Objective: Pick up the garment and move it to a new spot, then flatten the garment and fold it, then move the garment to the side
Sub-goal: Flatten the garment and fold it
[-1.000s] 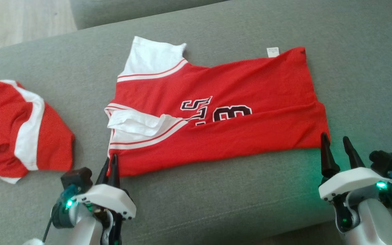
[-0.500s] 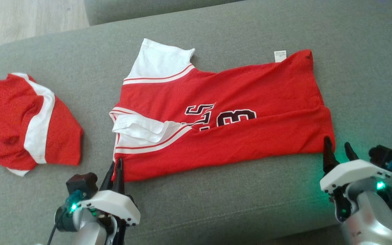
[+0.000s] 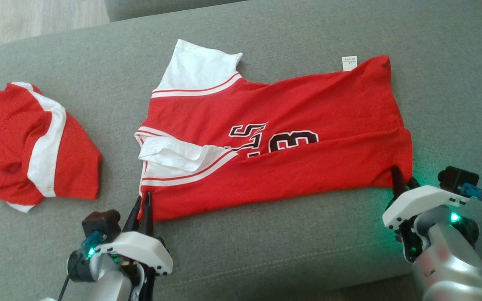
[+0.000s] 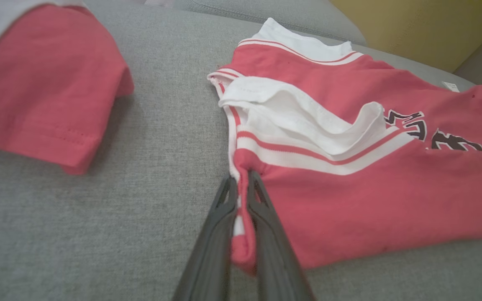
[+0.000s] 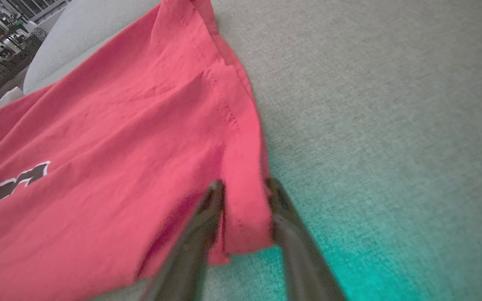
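The garment (image 3: 274, 125) is a red jersey with white sleeves and black numerals, lying partly folded lengthwise on the grey sofa (image 3: 266, 251). My left gripper (image 3: 144, 198) is shut on its near left corner, and the left wrist view shows red and white hem (image 4: 241, 234) pinched between the fingers of that gripper (image 4: 241, 179). At the near right corner is my right gripper (image 3: 403, 177). In the right wrist view this gripper (image 5: 245, 184) straddles the hem of the garment (image 5: 98, 167), its jaws still apart with cloth between them.
A second red and white piece of clothing (image 3: 36, 142) lies crumpled on the sofa at the left, also seen as the red cloth (image 4: 36, 83) in the left wrist view. Wooden floor (image 3: 36, 16) shows beyond the sofa's far left edge.
My right gripper has moved down onto the garment's near right corner and its jaws have narrowed around the hem. The left gripper keeps its hold. The camera has shifted slightly.
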You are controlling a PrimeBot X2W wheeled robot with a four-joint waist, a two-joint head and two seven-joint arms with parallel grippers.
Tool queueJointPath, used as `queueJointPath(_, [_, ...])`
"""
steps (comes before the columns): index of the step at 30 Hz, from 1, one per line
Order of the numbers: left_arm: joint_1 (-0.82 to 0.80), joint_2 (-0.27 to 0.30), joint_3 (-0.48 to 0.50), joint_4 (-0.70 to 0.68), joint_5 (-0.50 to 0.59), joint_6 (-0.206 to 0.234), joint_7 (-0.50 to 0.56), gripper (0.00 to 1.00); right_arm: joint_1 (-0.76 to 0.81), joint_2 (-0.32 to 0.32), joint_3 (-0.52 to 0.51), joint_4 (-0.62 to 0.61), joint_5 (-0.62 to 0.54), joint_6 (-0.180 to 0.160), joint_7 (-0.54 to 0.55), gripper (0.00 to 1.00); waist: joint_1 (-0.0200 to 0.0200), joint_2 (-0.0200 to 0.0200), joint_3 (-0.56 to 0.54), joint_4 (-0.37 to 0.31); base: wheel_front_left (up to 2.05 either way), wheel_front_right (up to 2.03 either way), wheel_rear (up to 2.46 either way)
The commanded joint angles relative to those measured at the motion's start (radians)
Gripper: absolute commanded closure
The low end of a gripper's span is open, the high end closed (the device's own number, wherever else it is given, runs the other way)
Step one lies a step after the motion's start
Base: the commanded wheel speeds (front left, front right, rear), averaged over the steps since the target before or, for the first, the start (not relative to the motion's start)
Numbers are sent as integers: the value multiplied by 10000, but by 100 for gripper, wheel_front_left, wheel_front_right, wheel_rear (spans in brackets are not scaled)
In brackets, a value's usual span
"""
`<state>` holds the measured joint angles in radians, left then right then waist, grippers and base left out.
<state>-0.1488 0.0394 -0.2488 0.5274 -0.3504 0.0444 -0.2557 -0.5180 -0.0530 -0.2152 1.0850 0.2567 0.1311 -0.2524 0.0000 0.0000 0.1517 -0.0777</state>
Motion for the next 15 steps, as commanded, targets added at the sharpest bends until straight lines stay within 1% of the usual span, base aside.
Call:
queueJointPath(1, [-384,108,313,-252,115,58,-61,100,-248,28,316,-144,39,-4,-91,100,0,0,-1,-26,0,0,0])
queueJointPath(8, [-386,108,435,-230,106,78,-61,100,-185,22,267,-287,-212,-4,-92,100,0,0,-80,-156,0,0,0])
queueJointPath(11, [-326,108,430,-163,103,84,-61,100,-64,-163,50,-203,-475,-4,-74,100,0,0,-246,-210,0,0,0])
queueJointPath(15, [-179,108,344,-105,22,120,-61,100,54,-404,-360,-94,-475,-4,281,100,0,0,-492,-216,0,0,0])
